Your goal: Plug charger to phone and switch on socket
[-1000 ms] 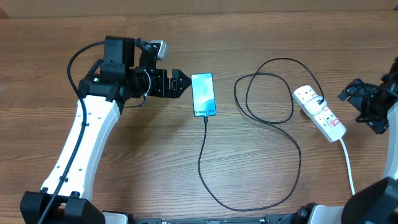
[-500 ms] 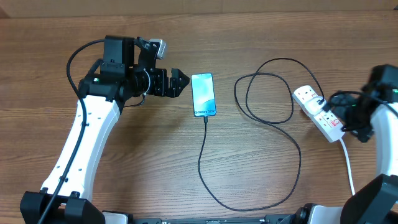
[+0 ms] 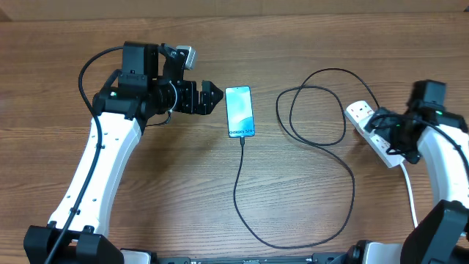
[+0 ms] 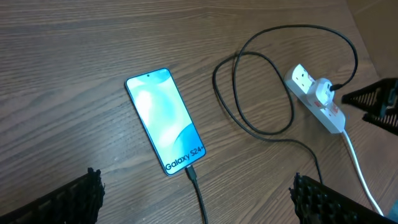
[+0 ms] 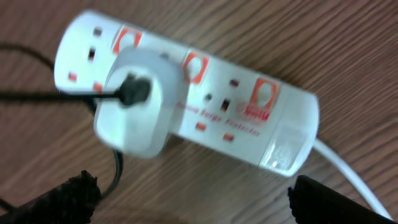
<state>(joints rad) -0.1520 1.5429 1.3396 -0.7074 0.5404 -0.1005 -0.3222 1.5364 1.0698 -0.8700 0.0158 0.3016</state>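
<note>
- Phone point(image 3: 239, 111) lies flat near the middle of the bench point(image 3: 176, 198), its cyan-blue screen lit and facing up, with a line of text at the near end.
- Charger point(image 3: 238, 172) is in at that end: the small black connector point(image 4: 189, 172) sits in the bottom edge of the phone.
- From there the black cable runs toward the near edge of the bench, sweeps right in a wide curve, then coils into loose overlapping loops between the phone and the socket point(image 5: 249, 109).
- Over on the right, the socket lies at a slant, red switch marks on top, with its thick white cord point(image 5: 348, 168) leaving the near end.
- The charger's white plug point(image 5: 134, 106) is seated in the socket toward the end away from that cord, the black lead coming out of its face.
- Left end effector point(image 3: 214, 97) hangs just left of the phone, its fingers spread wide and holding nothing; the phone sits clear of it.
- Right end effector point(image 3: 382, 132) is right over the socket, fingers wide apart and nothing clamped between them.
- Whether it touches the socket, I cannot tell.
- Blur in the right wrist view hides the position of the switches.
</note>
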